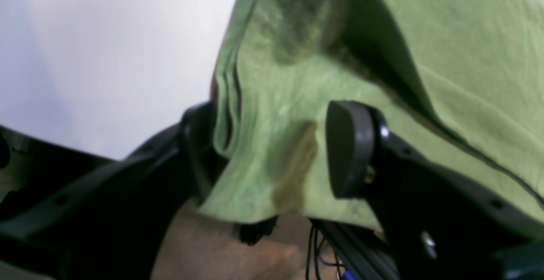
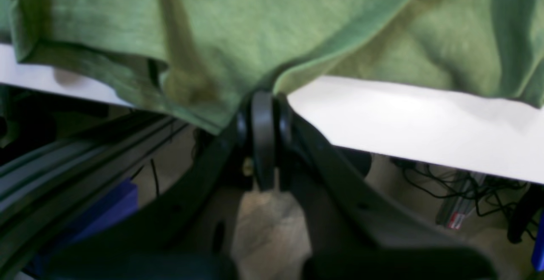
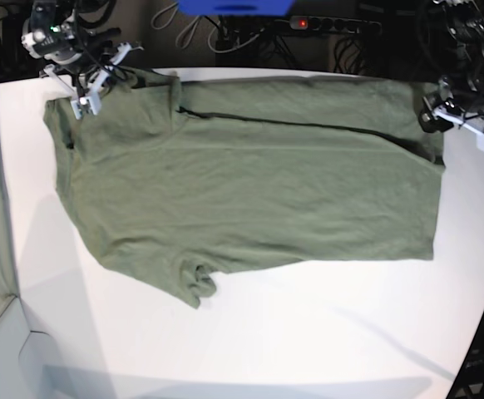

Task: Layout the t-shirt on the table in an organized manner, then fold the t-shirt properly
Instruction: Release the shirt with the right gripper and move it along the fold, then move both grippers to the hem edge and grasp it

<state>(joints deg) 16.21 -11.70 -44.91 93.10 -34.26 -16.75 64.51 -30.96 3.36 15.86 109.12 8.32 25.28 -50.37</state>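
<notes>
One olive-green t-shirt (image 3: 250,183) lies spread, faintly wrinkled, along the far edge of the table (image 3: 308,332). Far-left corner: right gripper (image 2: 263,101) pinched shut on its hem. Far-right corner: left gripper (image 1: 272,144) spread apart around fabric.

A brown floor (image 2: 263,224) shows low at 6 o'clock, black wires (image 2: 446,186) lie at 4 o'clock, and a blue box (image 3: 235,7) sits at 8 o'clock

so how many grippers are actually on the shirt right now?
2. The right gripper is shut on the t-shirt hem at the table edge. The left gripper straddles the other end's edge, open.
</notes>
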